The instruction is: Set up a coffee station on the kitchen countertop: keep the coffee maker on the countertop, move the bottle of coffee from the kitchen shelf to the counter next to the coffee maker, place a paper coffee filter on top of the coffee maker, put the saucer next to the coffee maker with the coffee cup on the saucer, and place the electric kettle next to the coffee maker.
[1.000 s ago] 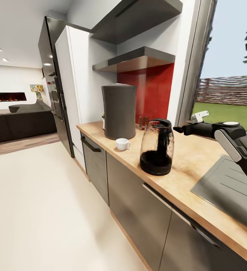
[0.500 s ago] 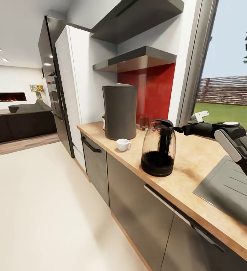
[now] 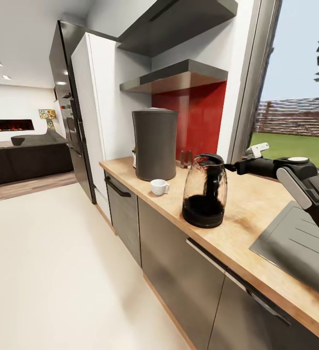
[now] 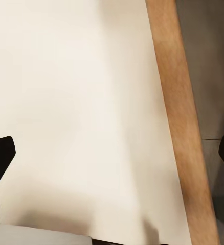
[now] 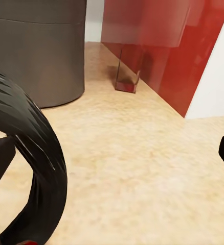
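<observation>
Electric kettle (image 3: 204, 190) now sitting released at 4 o'clock of coffee maker (image 3: 154, 144), right end effector (image 3: 231, 168) still open at its handle.

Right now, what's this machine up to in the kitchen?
It's setting up a coffee corner. Its right gripper is open beside the kettle's handle, not clamped on it. The kettle stands upright on the counter, a little apart from the coffee maker, with a small white cup between them. No saucer can be seen under the cup. The left gripper hangs open over the floor.
</observation>
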{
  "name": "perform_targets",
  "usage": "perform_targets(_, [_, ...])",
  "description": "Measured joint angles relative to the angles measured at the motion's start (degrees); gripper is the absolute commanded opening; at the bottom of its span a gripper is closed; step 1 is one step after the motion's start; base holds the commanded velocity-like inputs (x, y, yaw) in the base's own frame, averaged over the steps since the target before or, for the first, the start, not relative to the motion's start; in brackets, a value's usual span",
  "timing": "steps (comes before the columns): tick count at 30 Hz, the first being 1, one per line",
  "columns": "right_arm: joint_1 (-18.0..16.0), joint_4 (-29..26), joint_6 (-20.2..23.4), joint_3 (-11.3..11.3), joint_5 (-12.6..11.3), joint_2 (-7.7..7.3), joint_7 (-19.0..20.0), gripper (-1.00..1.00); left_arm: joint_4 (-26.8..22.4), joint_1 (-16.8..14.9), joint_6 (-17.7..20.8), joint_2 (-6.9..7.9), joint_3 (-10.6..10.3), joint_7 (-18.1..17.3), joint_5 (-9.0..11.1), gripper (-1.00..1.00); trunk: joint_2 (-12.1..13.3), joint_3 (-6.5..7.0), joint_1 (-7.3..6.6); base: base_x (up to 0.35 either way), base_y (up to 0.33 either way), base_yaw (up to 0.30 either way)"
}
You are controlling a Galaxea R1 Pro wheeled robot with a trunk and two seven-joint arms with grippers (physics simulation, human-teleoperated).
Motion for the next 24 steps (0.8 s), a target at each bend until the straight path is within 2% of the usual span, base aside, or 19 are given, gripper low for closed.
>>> perform_targets(3, [0.0, -0.03, 0.01, 0.13, -0.08, 0.0, 0.93, 1.0, 0.0, 0.0, -0.01, 0.0, 0.0, -0.02, 0.0, 1.0, 0.0, 0.0, 0.0, 0.0, 0.0, 0.0])
perform_targets(7, [0.0, 0.09, 0.0, 0.17, 0.08, 0.0, 4.5, 1.0, 0.0, 0.0, 0.0, 0.0, 0.0, 0.0, 0.01, 1.0, 0.0, 0.0, 0.0, 0.0, 0.0, 0.0])
perform_targets(24, [0.0, 0.12, -0.01, 0.17, 0.13, 0.0, 5.3, 1.0, 0.0, 0.0, -0.01, 0.0, 0.0, -0.03, 0.01, 1.0, 0.0, 0.0, 0.0, 0.033, 0.0, 0.0])
